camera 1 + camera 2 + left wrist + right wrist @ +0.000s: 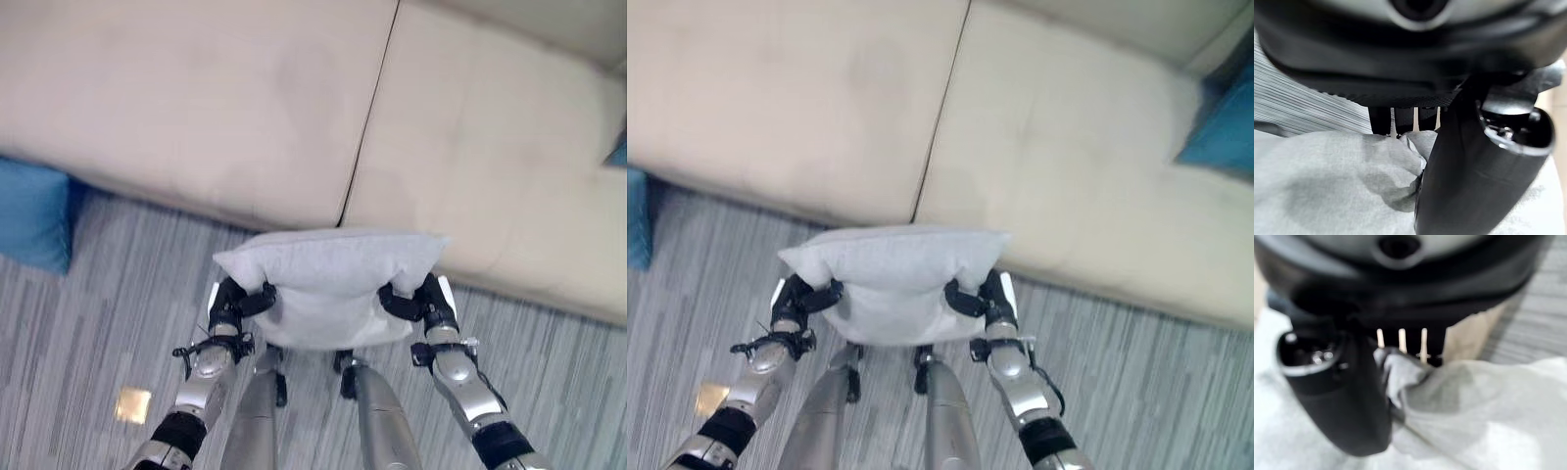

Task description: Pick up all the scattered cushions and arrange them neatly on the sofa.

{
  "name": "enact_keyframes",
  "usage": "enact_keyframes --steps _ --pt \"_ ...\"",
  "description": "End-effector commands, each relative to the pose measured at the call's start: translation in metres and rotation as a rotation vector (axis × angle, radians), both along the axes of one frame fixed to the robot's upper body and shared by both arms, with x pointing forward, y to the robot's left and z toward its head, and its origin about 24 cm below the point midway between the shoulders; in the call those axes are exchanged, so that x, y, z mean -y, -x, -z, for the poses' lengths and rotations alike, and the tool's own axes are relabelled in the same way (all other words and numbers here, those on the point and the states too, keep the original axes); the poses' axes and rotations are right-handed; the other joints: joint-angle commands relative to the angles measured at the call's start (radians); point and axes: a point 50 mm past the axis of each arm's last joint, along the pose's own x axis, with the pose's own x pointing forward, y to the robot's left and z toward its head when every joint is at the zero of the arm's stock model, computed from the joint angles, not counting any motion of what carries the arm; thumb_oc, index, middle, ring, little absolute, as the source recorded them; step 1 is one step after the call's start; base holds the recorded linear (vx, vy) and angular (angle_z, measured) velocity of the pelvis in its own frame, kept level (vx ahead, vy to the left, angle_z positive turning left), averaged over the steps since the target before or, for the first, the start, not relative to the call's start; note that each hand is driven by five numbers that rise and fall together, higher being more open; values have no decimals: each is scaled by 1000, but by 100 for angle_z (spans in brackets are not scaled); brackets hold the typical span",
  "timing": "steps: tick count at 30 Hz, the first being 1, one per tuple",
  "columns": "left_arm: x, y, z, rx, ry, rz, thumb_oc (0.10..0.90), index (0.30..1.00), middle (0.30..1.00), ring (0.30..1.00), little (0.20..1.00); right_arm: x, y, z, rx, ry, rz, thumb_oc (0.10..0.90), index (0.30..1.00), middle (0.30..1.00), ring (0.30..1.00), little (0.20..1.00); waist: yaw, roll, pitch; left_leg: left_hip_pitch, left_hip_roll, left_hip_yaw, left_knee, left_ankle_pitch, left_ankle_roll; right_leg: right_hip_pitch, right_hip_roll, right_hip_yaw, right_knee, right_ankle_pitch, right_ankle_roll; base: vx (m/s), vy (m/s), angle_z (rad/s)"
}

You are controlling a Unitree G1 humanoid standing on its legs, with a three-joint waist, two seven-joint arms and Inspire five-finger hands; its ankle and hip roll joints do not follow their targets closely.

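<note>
At the far left a blue fabric cushion (34,213) lies on the grey striped carpet floor (118,294), against the foot of the broad cream upholstered sofa (196,108). Moving inward, the left hand (233,304) is clamped on the left end of a pale grey rectangular fabric cushion (328,279), thumb and fingers pinching a fold of cloth, as its wrist view shows. That grey cushion hangs clear of the floor between the two hands, just in front of the sofa's front edge and roughly level with the seam between the two seat pads. The right hand (419,299) is clamped on the cushion's right end in the same pinching way. At the far right, a teal cushion (1225,127) appears to sit against the sofa's corner, though it is cut by the frame edge and hard to read. The step in hand looks to be carrying the grey cushion up onto the seat. To do it well, both hands should rise and reach forward together so the cloth does not twist, clear the sofa's front edge, set the cushion squarely toward the backrest, and only then loosen both pinches at once.
</note>
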Motion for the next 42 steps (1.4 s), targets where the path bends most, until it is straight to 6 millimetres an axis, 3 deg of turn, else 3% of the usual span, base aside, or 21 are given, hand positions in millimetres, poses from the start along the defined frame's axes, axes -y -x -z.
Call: enact_keyframes --steps 1,3,4,6,9,13,14,16,19,22,27,28,29,30,33,37,42 --pt "35 -23 -43 230 36 167 400 300 300 300 300 -11 -25 -69 345 -25 -84 400 300 300 300 300 -15 25 -41 56 28 -39 50 -128 -49 76 -7 5 -108 83 67 63 -95 -6" --pt "31 -14 -35 206 25 177 400 300 300 300 300 -7 -15 -64 330 -16 -100 400 300 300 300 300 -23 26 -67 158 52 -20 9 -120 -60 178 12 1 -156 78 66 104 -128 -11" --pt "31 -14 -35 206 24 177 400 300 300 300 300 -7 -15 -64 330 -16 -100 400 300 300 300 300 -24 26 -68 158 52 -21 5 -115 -60 178 12 0 -160 82 66 163 -173 -19" --pt "28 -2 -26 174 27 184 400 300 300 300 300 1 -1 -53 282 35 -106 400 300 300 300 300 -33 23 -112 271 90 2 -20 -103 -80 319 51 3 -233 64 54 177 -215 -19" --pt "30 3 -21 157 38 190 400 300 300 300 300 8 8 -42 239 31 -83 400 300 300 300 300 -32 18 -124 280 119 4 41 -57 -96 399 71 -1 -275 55 38 64 -131 -2" --pt "30 9 -14 129 48 174 400 300 300 300 300 10 15 -31 189 -8 -77 400 300 300 300 300 -27 14 -136 280 104 -22 98 -61 -89 442 68 8 -287 58 32 47 -26 -6" --pt "29 14 -8 101 50 165 400 300 300 300 300 10 18 -25 162 -15 -76 400 300 300 300 300 -20 13 -142 272 74 -34 75 -85 -81 461 69 13 -299 55 34 121 23 -7" --pt "28 19 0 65 39 169 400 300 300 300 300 11 20 -19 133 -16 -71 400 300 300 300 300 -18 23 -164 294 66 -13 -9 -78 -80 493 75 9 -323 52 41 184 55 2" --pt "29 19 4 39 11 180 400 300 300 300 300 12 19 -20 138 -28 -49 400 300 300 300 300 -9 28 -164 237 56 55 -48 -11 -86 536 83 16 -350 40 42 101 79 9" --pt "28 25 8 30 11 165 400 300 300 300 300 7 20 -23 153 -40 -55 400 300 300 300 300 0 31 -185 278 46 56 -97 -18 -74 557 76 23 -347 33 56 198 149 -16" --pt "25 30 9 25 -2 170 400 300 300 300 300 3 21 -25 165 -62 -64 400 300 300 300 300 4 25 -195 336 25 70 -104 -55 -44 566 45 49 -292 28 81 152 140 -41" --pt "23 31 8 27 -4 169 400 300 300 300 300 1 21 -25 164 -66 -68 400 300 300 300 300 9 22 -193 345 22 75 -100 -64 -36 556 37 54 -255 30 90 93 160 -20" --pt "20 29 4 42 -18 164 400 300 300 300 300 -5 18 -28 177 -74 -88 400 300 300 300 300 8 22 -173 365 18 84 -86 -85 -10 508 23 76 -121 77 112 111 196 -24" --pt "19 29 3 47 -18 160 400 300 300 300 300 -7 17 -30 184 -82 -97 400 300 300 300 300 7 26 -163 374 20 86 -82 -91 0 483 22 85 -66 90 117 92 181 -14" --pt "14 26 -1 65 -33 145 400 300 300 300 300 -16 14 -31 197 -98 -120 400 300 300 300 300 9 37 -146 403 25 95 -76 -115 18 416 15 75 22 106 119 76 76 -19" --pt "14 27 1 61 -29 141 400 300 300 300 300 -17 10 -34 205 -77 -136 400 300 300 300 300 2 39 -155 459 7 96 -100 -144 21 377 24 34 -104 89 103 192 22 -21" --pt "18 26 1 63 -18 147 400 300 300 300 300 -14 9 -39 219 -52 -143 400 300 300 300 300 -24 36 -151 542 -23 70 -120 -185 17 318 61 16 -285 164 116 204 -36 -4"
